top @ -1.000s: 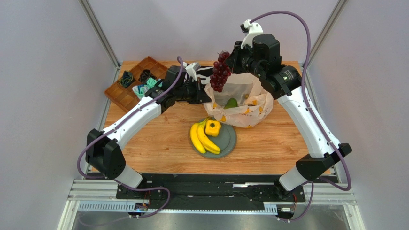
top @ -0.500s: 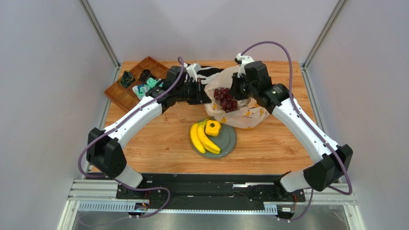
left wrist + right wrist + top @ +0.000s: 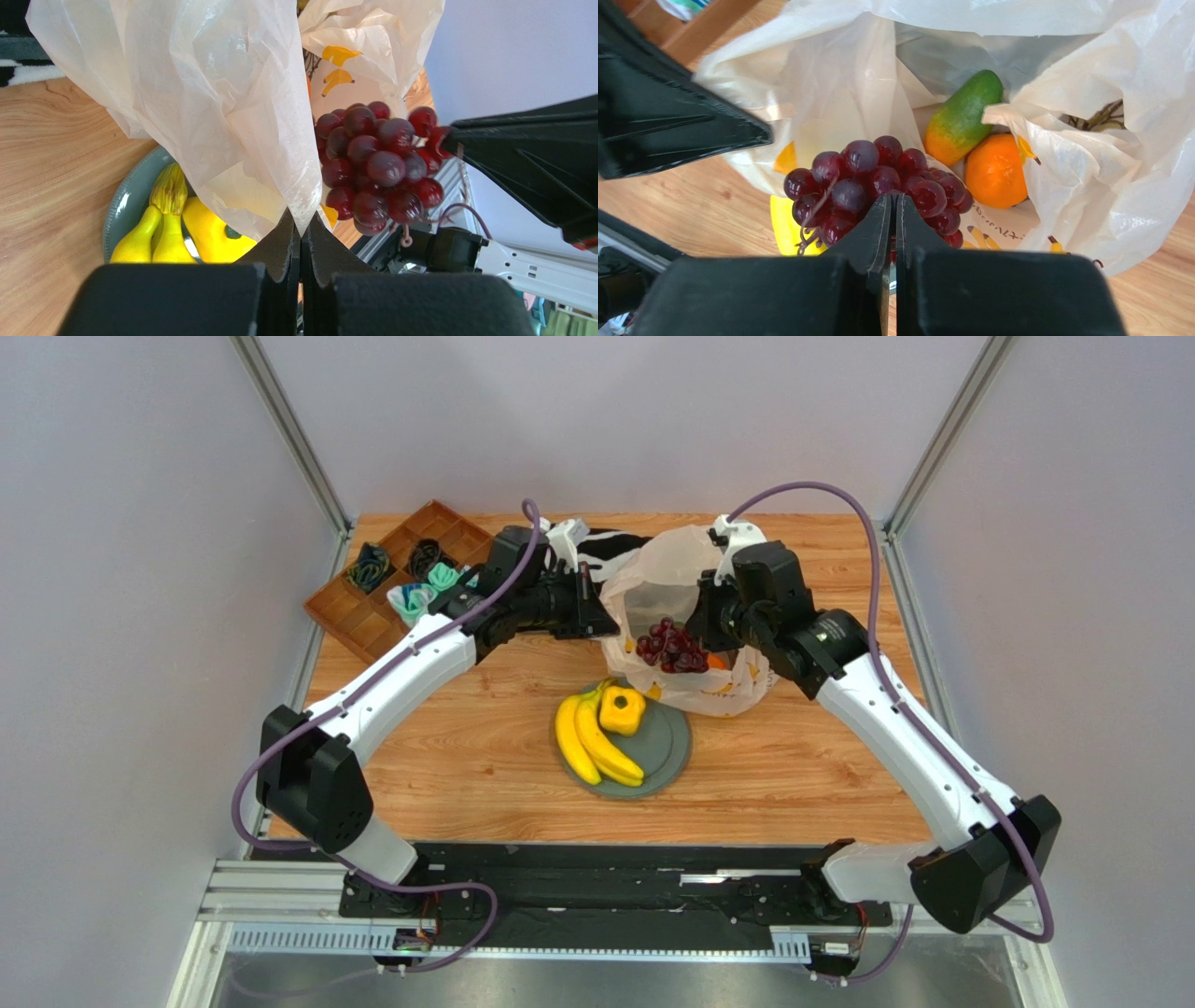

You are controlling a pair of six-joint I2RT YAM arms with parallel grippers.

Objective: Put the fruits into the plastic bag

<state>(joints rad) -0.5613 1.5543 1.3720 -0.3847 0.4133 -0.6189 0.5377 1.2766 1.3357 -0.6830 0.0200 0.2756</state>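
From above: my left tool (image 3: 601, 611) pinches the bag (image 3: 659, 574) by its rim toward the far edge of the surface (image 3: 463, 742). My right tool (image 3: 710, 630) hangs dark grapes (image 3: 671, 647) in its mouth, and bananas (image 3: 589, 742) lie on the plate (image 3: 676, 749). Left wrist: jaws shut on plastic. Right wrist: jaws clamp the bunch above an orange (image 3: 996, 170). Next, I judge: lower, then release.

text: none legible | plastic bag (image 3: 1088, 189) lettering: too blurred
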